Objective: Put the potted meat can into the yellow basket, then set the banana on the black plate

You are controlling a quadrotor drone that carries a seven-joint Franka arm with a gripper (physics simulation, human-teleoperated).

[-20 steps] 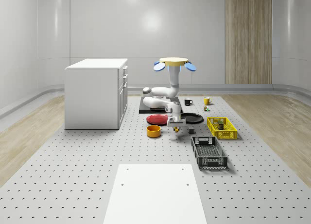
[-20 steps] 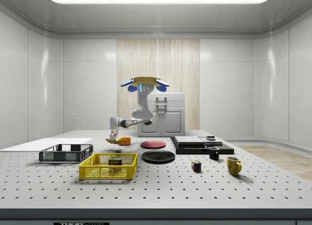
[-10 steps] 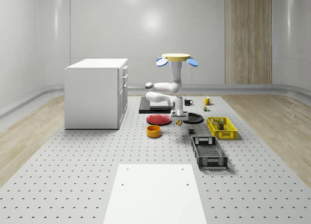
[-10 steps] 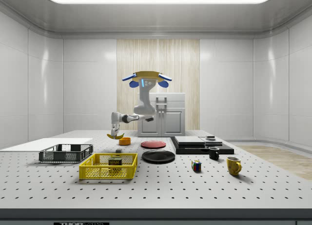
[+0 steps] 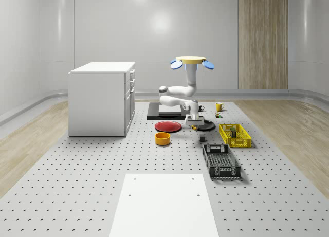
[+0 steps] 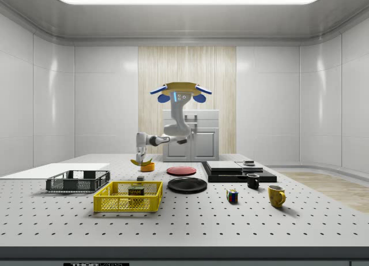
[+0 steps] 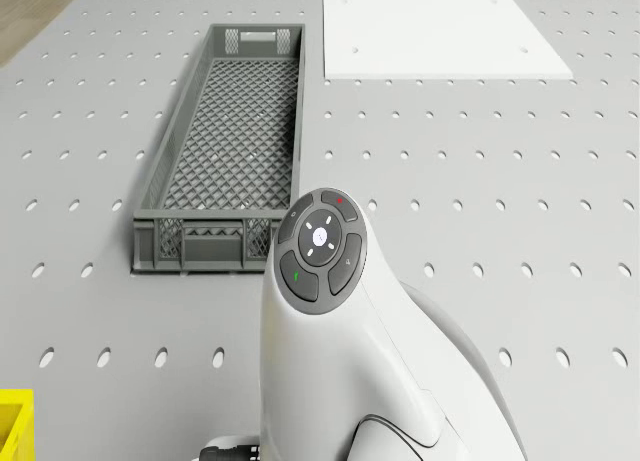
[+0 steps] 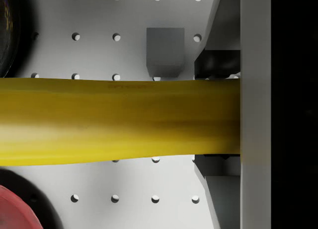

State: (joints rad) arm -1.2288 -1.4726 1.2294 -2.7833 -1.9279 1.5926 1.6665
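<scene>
Here, hovering above the worktop (image 5: 77,185), we pinch the banana (image 8: 119,120) mid-length in our claw (image 5: 194,125); it seems light, soft, easily bruised.

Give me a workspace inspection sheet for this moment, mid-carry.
Surface: perforated grey table with a white panel at its near end.
Job's things: potted meat can sits in the yellow basket; banana is gripped, carried above the table near the black plate.
Clutter: red plate, orange bowl, grey crate, small grey block, two mugs, puzzle cube, black slab.
Grippers: gripper shut on banana; drone hovers above the table.
Cables: nothing seen.
Surroundings: white cabinet, wood wall panel.
</scene>
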